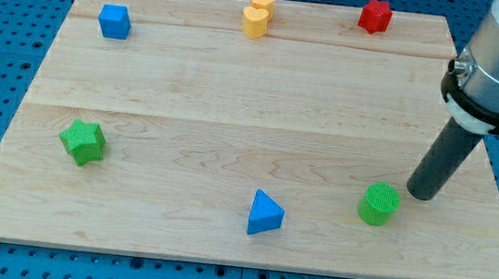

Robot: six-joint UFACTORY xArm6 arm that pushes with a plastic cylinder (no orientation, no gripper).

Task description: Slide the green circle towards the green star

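The green circle, a short cylinder, stands on the wooden board near the view's bottom right. The green star lies far off at the view's left edge of the board. My tip rests on the board just to the right of the green circle and slightly above it, very close to it or touching its upper right side. The dark rod rises from there to the arm's grey body at the view's top right.
A blue triangle lies at the bottom middle, between the circle and the star. A blue cube is at the top left. Two yellow blocks sit at the top middle, a red block at the top right.
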